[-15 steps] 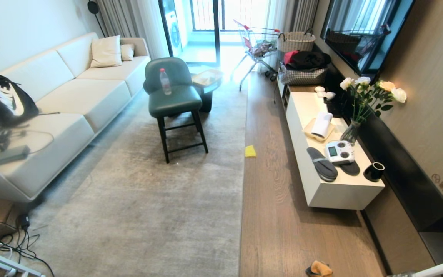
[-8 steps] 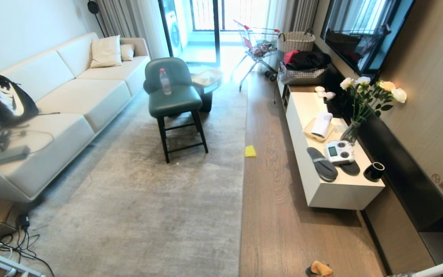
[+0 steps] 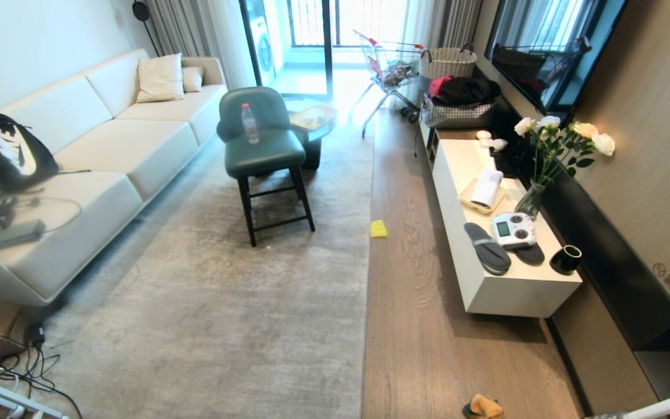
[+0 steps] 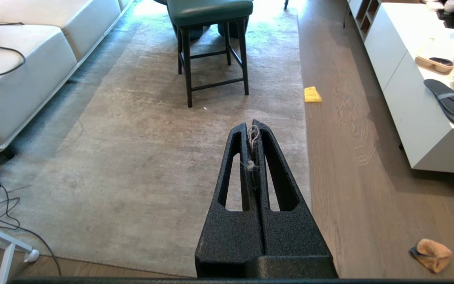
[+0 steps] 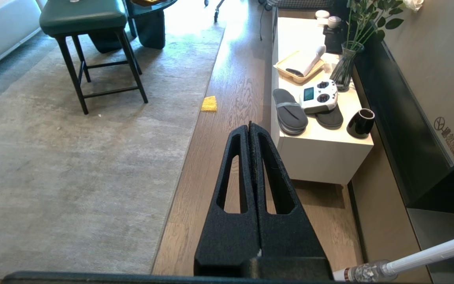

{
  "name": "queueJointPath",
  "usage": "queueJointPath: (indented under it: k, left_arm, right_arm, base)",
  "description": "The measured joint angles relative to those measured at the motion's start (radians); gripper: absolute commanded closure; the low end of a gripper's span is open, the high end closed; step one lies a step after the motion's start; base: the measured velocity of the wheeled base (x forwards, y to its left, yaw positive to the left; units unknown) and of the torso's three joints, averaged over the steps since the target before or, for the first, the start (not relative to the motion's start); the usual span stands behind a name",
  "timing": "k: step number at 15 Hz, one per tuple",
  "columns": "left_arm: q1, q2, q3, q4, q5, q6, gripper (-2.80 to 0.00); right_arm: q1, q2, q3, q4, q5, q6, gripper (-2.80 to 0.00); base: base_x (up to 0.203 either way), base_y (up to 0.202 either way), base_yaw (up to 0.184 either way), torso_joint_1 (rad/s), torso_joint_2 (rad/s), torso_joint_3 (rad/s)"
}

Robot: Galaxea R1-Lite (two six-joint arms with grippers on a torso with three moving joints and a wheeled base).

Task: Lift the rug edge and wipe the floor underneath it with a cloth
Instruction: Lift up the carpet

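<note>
The pale grey-beige rug lies flat, and its rug edge runs straight along the brown wood-grain floor. The orange cloth lies crumpled on the floor near me, right of the rug. In the left wrist view, my left gripper hangs high over the rug edge, shut, with only wisps of fluff caught between its fingers; the cloth lies apart from it. My right gripper hangs shut and empty over the floor. Neither gripper shows in the head view.
A green stool stands on the rug, a small yellow square lies at the rug's rim to the right of it. A white low cabinet lines the right side, a sofa the left. Cables lie at the near left.
</note>
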Motion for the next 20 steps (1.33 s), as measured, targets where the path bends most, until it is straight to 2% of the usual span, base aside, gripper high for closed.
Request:
queueJointPath:
  k: [9, 20]
  left_arm:
    - [0.0, 0.0, 0.0, 0.0, -0.001, 0.0, 0.0]
    - [0.0, 0.0, 0.0, 0.0, 0.0, 0.0, 0.0]
  right_arm:
    - [0.0, 0.0, 0.0, -0.001, 0.0, 0.002, 0.0]
    - [0.0, 0.0, 0.0, -0.001, 0.0, 0.007, 0.0]
  base:
    - [0.0, 0.0, 0.0, 0.0, 0.0, 0.0]
    - [0.0, 0.0, 0.0, -0.07, 0.16, 0.091]
